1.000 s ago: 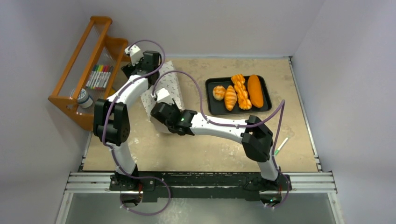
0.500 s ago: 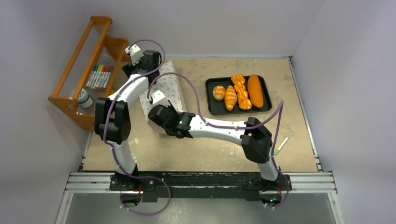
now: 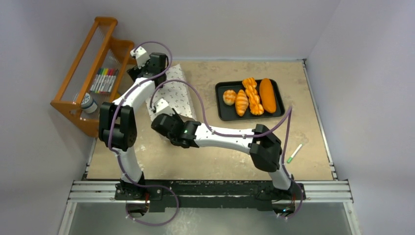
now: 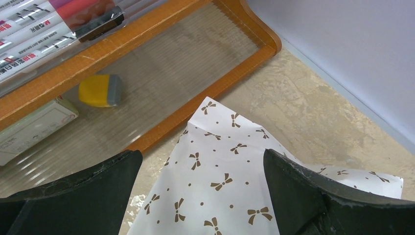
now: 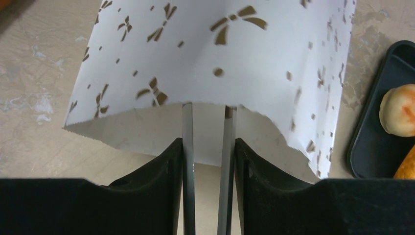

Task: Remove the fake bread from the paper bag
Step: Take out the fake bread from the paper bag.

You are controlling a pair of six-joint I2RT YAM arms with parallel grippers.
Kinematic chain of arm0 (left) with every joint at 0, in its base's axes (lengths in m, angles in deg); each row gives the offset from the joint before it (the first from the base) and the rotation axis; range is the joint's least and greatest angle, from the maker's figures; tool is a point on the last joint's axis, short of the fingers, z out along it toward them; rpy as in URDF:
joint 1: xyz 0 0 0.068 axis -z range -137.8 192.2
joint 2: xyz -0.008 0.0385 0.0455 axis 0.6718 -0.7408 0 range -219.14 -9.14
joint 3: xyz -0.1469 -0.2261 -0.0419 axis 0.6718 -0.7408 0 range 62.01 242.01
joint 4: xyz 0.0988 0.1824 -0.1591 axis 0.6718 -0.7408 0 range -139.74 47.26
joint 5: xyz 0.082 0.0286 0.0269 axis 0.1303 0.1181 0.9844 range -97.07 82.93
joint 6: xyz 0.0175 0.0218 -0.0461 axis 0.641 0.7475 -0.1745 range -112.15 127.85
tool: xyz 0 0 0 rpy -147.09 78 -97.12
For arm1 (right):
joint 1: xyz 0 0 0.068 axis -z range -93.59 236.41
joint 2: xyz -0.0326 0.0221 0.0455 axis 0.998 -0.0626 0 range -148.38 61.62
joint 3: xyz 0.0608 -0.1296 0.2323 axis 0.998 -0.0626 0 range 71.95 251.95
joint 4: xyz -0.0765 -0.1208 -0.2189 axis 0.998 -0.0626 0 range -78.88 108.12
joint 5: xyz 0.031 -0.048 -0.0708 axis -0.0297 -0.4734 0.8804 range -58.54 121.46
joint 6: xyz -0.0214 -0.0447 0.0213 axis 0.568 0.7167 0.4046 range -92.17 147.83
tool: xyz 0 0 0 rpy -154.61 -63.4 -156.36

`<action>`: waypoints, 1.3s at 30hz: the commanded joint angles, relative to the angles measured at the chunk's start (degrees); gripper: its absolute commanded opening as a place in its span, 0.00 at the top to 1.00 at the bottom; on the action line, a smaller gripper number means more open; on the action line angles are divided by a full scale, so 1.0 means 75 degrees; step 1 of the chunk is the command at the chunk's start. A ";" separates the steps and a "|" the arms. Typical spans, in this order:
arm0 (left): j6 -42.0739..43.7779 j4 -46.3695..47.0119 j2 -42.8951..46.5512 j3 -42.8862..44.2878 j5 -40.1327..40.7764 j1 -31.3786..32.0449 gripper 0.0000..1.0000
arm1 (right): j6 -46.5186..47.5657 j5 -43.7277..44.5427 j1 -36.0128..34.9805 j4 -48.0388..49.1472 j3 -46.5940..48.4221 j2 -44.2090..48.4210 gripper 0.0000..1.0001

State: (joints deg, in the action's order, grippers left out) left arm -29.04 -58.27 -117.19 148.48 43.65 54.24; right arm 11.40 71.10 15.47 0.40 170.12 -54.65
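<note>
The white paper bag [image 3: 178,93], printed with small brown bows, lies at the table's far left. My left gripper [image 3: 147,73] hangs over its far end, fingers wide open astride the paper [image 4: 220,166] without touching it. My right gripper [image 3: 161,117] is at the bag's near, open mouth. Its two fingers run under the raised upper lip [image 5: 220,49] with a narrow gap between them, and their tips are hidden inside the bag. Several pieces of fake bread [image 3: 252,95] lie on the black tray [image 3: 220,110]. A round roll [image 5: 399,110] shows at the tray's edge.
An orange wooden rack [image 3: 93,73] holding markers [image 3: 103,81] stands against the left wall, close to the left of the bag's far end. A yellow eraser [image 4: 100,90] lies in the rack. A green pen [image 3: 295,153] lies at the table's right side.
My right arm has moved only slightly toward the near left, and the bag lies in much the same place. The left arm has stayed still and open.
</note>
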 commanded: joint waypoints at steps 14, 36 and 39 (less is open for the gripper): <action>-0.0156 0.0220 -0.0118 0.0352 -0.0080 -0.0046 0.00 | 0.0438 0.1477 -0.0011 -0.0648 0.1656 -0.1033 0.57; -0.0192 0.0255 -0.0241 0.0376 -0.0141 -0.0057 0.00 | 0.1546 0.1705 0.0184 0.0439 0.1956 -0.1469 0.53; -0.0202 0.0254 -0.0242 0.0370 -0.0141 -0.0057 0.00 | 0.1618 0.1594 0.0282 0.0522 0.2044 -0.1610 0.53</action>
State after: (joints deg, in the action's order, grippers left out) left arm -29.65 -58.14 -118.56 149.03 42.53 53.71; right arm 20.43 81.33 16.57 0.40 181.66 -66.54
